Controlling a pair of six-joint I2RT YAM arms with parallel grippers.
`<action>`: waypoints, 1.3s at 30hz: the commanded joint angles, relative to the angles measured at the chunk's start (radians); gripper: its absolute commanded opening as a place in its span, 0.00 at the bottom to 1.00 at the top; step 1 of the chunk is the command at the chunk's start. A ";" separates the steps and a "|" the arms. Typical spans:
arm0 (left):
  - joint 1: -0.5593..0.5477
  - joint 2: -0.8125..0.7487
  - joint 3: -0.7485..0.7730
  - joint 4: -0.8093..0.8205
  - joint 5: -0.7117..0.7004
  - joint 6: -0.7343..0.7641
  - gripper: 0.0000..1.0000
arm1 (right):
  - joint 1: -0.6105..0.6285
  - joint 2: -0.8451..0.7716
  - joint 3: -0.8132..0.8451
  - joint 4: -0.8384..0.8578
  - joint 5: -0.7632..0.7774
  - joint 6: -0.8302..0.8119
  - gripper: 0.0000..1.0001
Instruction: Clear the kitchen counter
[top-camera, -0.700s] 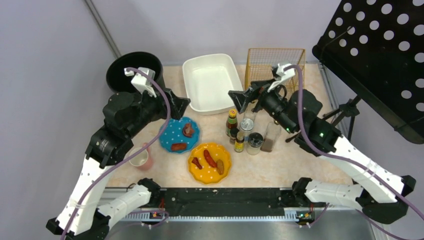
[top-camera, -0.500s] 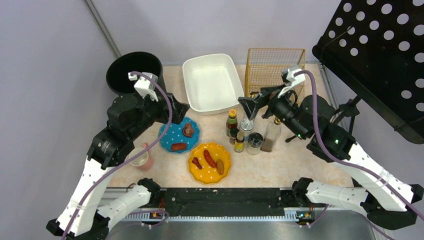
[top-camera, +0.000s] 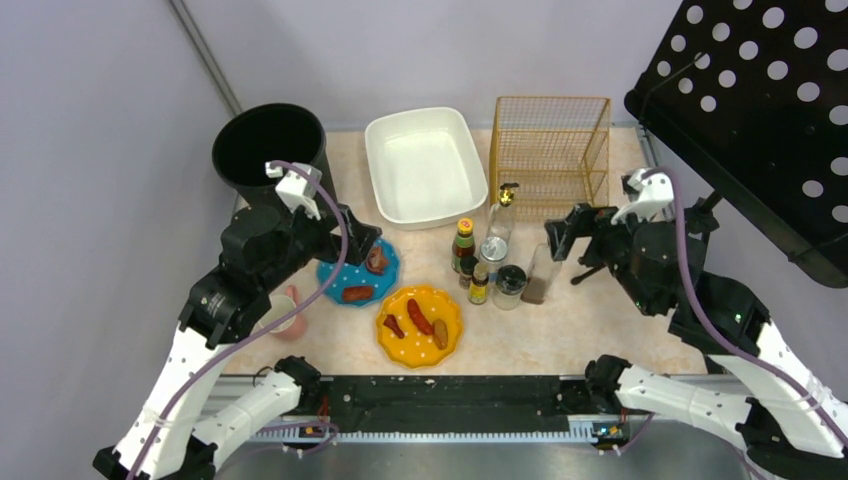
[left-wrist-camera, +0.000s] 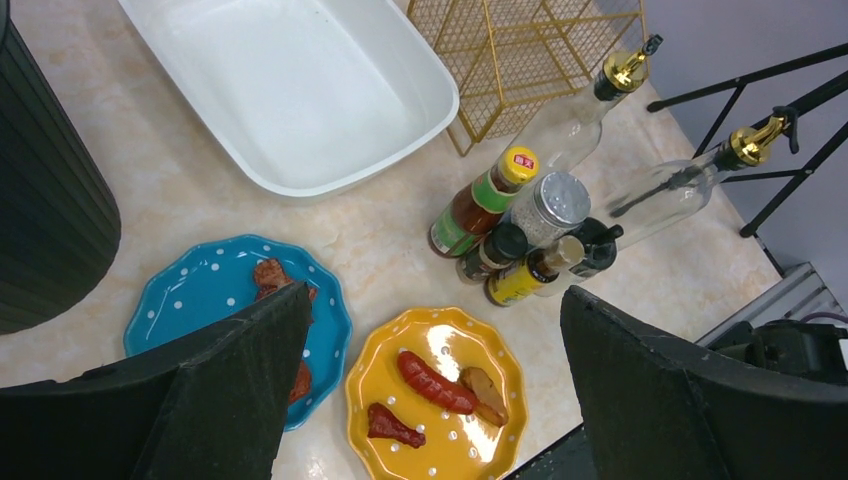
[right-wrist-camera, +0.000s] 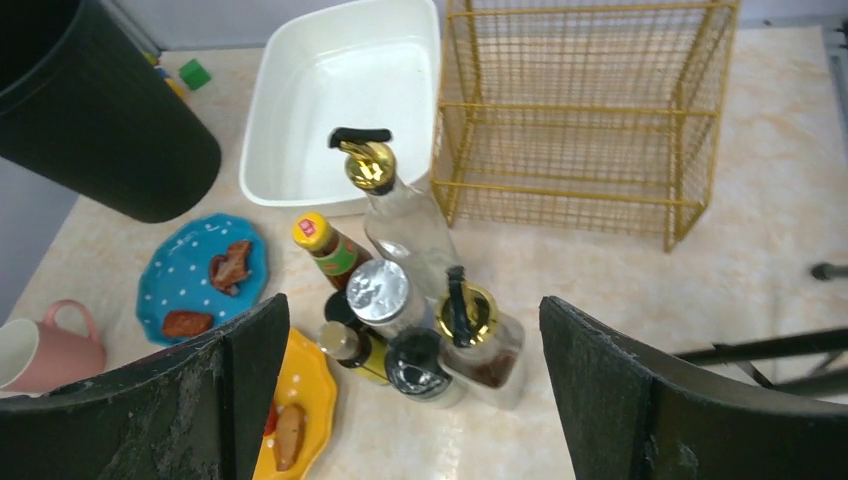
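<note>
**Both grippers open over a crowded counter**

At the far left corner stands a tall black bin (top-camera: 268, 145). Nearer, by the left edge, sits a pink mug (top-camera: 280, 315), partly hidden by the left arm. The left gripper (left-wrist-camera: 432, 300) hangs above the far side of a blue dotted plate (top-camera: 352, 275). Its jaws are spread wide and hold nothing. The blue plate carries two reddish-brown pieces of food. Just right of it and closer to the arms is a yellow plate (top-camera: 420, 345) with a sausage and two smaller pieces.

Behind the plates, a white basin (top-camera: 425, 165) lies against the back edge. Right of the plates is a tight cluster of containers:
- a sauce bottle (top-camera: 463, 245) with a yellow cap
- a clear pump bottle (top-camera: 501, 212)
- a shaker (top-camera: 493, 250) with a silver lid
- a small dark bottle (top-camera: 479, 285)
- a black-lidded jar (top-camera: 511, 283)
- a second clear bottle (top-camera: 541, 272) with brown contents at its base

Behind the cluster stands a gold wire rack (top-camera: 550, 150).

The right gripper (right-wrist-camera: 412, 305) hangs above the counter, just right of the cluster and in front of the rack. Its jaws are wide apart and empty.

The kitchen counter (top-camera: 560, 330), pale and marbled, lies under all of this. It reaches from the bin to a metal rail at the right, and a black perforated panel (top-camera: 760, 110) overhangs its far right corner.
</note>
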 joint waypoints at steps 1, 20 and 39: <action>0.000 0.007 -0.025 0.039 0.029 -0.010 0.99 | -0.004 -0.034 -0.011 -0.151 0.110 0.085 0.93; 0.001 0.004 -0.083 0.049 0.039 0.014 0.99 | -0.004 -0.059 -0.413 0.111 0.195 0.184 0.91; 0.000 0.007 -0.105 0.048 0.057 0.023 0.99 | -0.003 -0.069 -0.548 0.398 0.268 0.070 0.69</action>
